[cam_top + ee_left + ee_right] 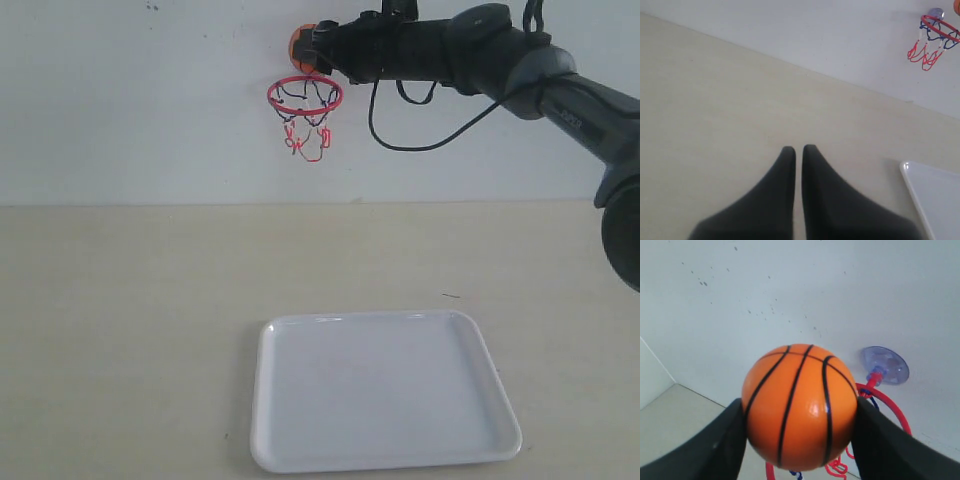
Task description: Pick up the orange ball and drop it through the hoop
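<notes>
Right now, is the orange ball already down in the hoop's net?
No, the orange ball is clamped in the right gripper, above the hoop rather than in its net.

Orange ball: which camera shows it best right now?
Right wrist view: the orange ball fills mid-frame, seams sharp, clamped in the right gripper. The exterior view shows only an orange sliver above the hoop, the rest hidden behind the gripper. The left wrist view catches a scrap of orange at its edge.
</notes>
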{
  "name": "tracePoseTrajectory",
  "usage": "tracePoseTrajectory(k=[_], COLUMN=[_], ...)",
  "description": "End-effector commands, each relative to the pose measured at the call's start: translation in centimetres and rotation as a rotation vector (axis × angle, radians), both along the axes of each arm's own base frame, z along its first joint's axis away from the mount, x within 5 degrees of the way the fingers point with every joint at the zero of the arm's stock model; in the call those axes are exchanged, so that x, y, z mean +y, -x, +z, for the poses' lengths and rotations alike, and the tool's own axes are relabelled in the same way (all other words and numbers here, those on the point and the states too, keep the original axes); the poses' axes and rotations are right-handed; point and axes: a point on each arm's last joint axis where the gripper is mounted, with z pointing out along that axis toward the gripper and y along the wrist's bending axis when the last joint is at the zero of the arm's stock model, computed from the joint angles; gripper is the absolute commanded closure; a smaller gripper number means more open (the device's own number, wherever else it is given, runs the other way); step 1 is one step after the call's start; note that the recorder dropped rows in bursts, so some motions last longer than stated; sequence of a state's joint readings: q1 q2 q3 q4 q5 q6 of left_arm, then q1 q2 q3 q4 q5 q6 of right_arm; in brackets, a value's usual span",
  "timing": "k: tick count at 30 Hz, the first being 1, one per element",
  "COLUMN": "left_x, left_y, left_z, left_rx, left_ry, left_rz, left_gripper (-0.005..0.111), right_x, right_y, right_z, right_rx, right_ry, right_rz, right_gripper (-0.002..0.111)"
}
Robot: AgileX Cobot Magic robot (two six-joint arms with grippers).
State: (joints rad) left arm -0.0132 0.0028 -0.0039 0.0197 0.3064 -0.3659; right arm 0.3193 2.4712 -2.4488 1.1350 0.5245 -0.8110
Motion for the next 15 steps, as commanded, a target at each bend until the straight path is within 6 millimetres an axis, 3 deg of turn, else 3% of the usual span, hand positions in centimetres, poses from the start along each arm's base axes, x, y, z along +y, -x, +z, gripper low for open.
tracePoseTrajectory(k=[1,7,13,15], left_x=[-0.04,-0.04,-0.04,-0.04], left_y=[0.01,0.01,0.01,0.01], left_z=[-0.12,-0.12,-0.12,-0.12], left_rx=[0.001,0.001,0.001,0.001], left_ry=[-0.003,-0.003,-0.003,-0.003], left_rz=[-0.008,-0.008,-0.008,-0.008], left_gripper=[0.103,0.103,0.103,0.103], right_x=[-0.14,-0.17,-0.02,-0.04], right_y=[-0.02,-0.05,-0.01,-0.03], right_z=[0.54,0.53,0.55,0.56], right_rx=[-0.028,-0.040,-0.040,-0.037], right_ry=[0.007,0.021,0.019,0.013], right_rz=[-0.015,-0.016,-0.020,-0.024], right_gripper=[0.108,0.105,0.066,0.060])
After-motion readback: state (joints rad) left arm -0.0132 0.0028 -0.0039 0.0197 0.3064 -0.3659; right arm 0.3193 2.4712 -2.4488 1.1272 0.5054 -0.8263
